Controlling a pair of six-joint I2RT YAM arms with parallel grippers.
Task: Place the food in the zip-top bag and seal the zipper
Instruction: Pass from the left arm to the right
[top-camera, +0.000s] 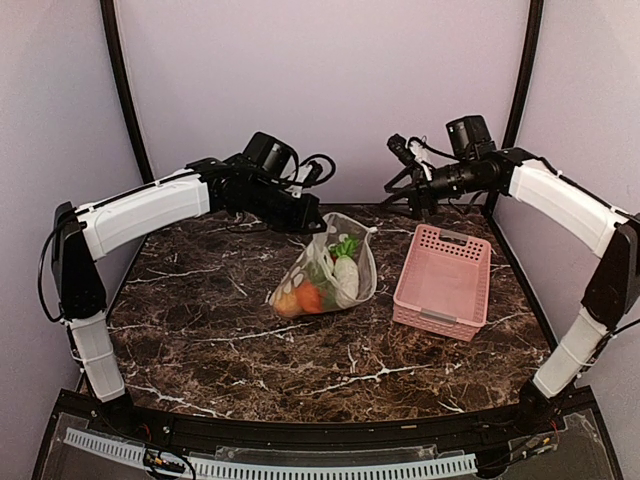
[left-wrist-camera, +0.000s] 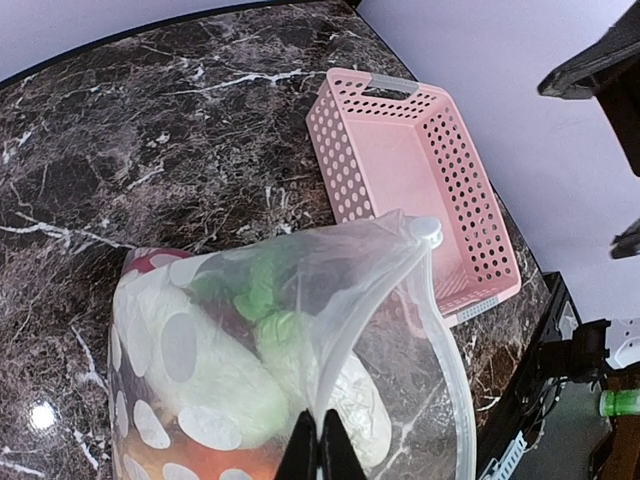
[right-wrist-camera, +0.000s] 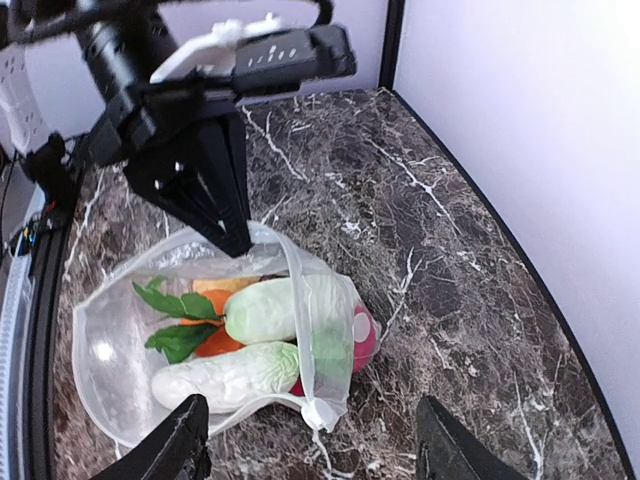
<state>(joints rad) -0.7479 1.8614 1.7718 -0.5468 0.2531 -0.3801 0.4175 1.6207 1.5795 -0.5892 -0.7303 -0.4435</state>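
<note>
Zip-top bag (top-camera: 330, 262) slumped mid desk (top-camera: 200, 320), left of pink basket (top-camera: 445, 280), 2 radishes (right-wrist-camera: 280, 308) inside, left gripper (top-camera: 312, 226) pinching its mouth edge, right gripper (right-wrist-camera: 320, 452) hovering above, spread wide, holding nothing

Bright, even light throughout, with soft shadows. Small glare spots shine on the marble table (left-wrist-camera: 40, 415) and the zip-top bag (right-wrist-camera: 100, 350).

A robot lab cell: plain lilac walls (top-camera: 320, 90) and black frame posts (top-camera: 125, 90) enclose a marble-patterned counter (top-camera: 200, 320), with a left arm (top-camera: 140, 215) and a right arm (top-camera: 565, 205) bolted on.
</note>
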